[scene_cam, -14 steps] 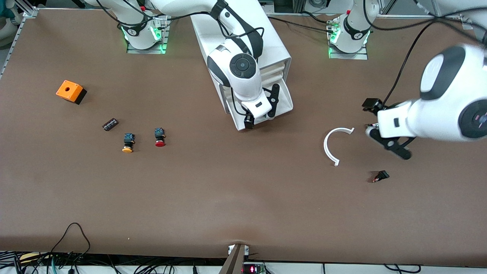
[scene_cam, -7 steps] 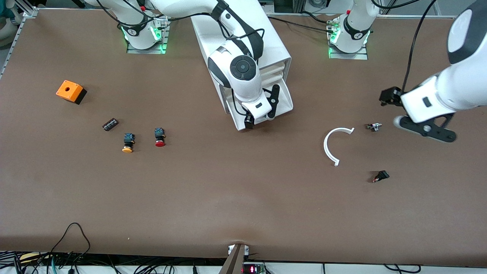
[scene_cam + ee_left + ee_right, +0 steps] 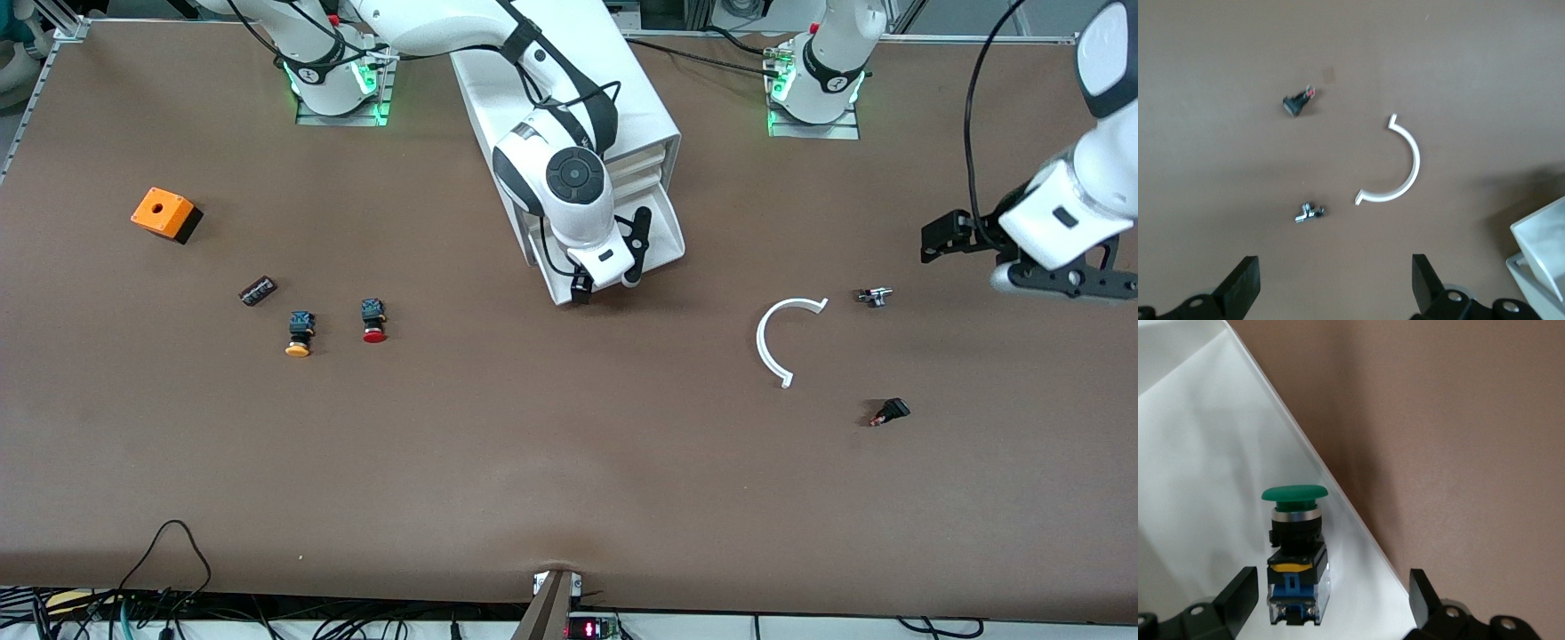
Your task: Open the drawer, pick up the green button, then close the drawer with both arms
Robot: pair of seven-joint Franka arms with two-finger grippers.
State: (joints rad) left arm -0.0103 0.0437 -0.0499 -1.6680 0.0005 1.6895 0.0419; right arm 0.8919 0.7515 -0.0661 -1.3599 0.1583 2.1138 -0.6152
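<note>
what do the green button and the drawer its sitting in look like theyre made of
Button: probably glossy green plastic cap, a shiny ring that looks metallic, black and blue plastic-looking body. Drawer: seemingly smooth white plastic with thin walls and a soft sheen.

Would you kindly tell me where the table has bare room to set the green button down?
The wide stretch between the red button and the white arc is bare. It is crowded around the drawer, where the right tool hangs.
</note>
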